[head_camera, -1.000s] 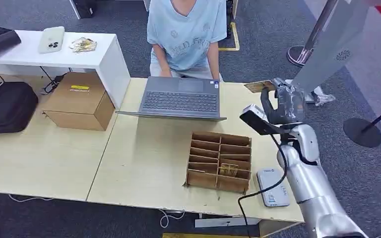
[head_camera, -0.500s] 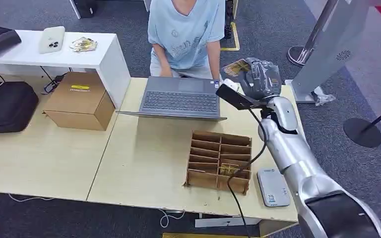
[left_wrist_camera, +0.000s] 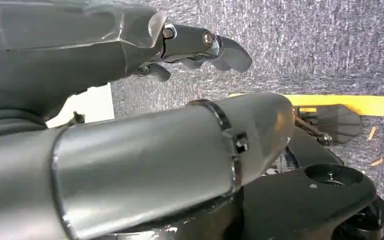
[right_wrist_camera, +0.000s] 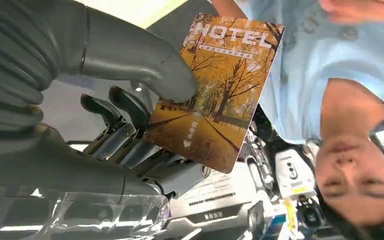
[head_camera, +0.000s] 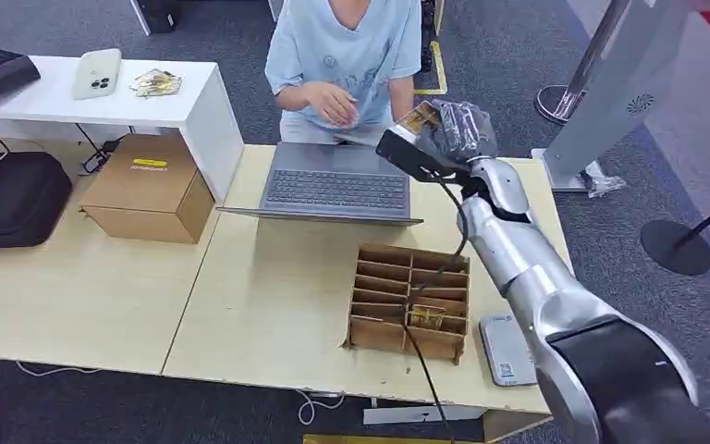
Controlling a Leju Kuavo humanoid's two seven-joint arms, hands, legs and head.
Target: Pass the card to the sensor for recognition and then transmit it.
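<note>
In the head view, the right arm is stretched forward over the table [head_camera: 268, 305], and the right hand [head_camera: 458, 129] is raised beyond the far edge, next to the laptop's [head_camera: 337, 183] right corner. The card [head_camera: 418, 118] is pinched at the hand's tip, tilted, and pointed toward a person [head_camera: 347, 55] in a light blue shirt seated behind the laptop. The person's hand [head_camera: 333, 102] is lifted above the laptop, near the card but apart from it. A cardboard divider box [head_camera: 410, 301] is seen nearer on the table, with a few cards in one of its compartments. The sensor [head_camera: 504, 350], a flat grey pad, lies just beside the box, at the table's right front corner, partly hidden by the arm. A brown carton [head_camera: 148, 188] and a black bag [head_camera: 11, 199] stand on the table's left part.

In the left wrist view, the left hand [left_wrist_camera: 195, 47] is shown over grey carpet, its fingers [left_wrist_camera: 230, 52] curled slightly and kept apart, with nothing in them.

In the right wrist view, the card is clamped between the thick thumb [right_wrist_camera: 145, 62] on its printed face and the dark fingers behind it. An autumn avenue of trees and the word HOTEL are printed on the card. The person is seen just beyond it.
</note>
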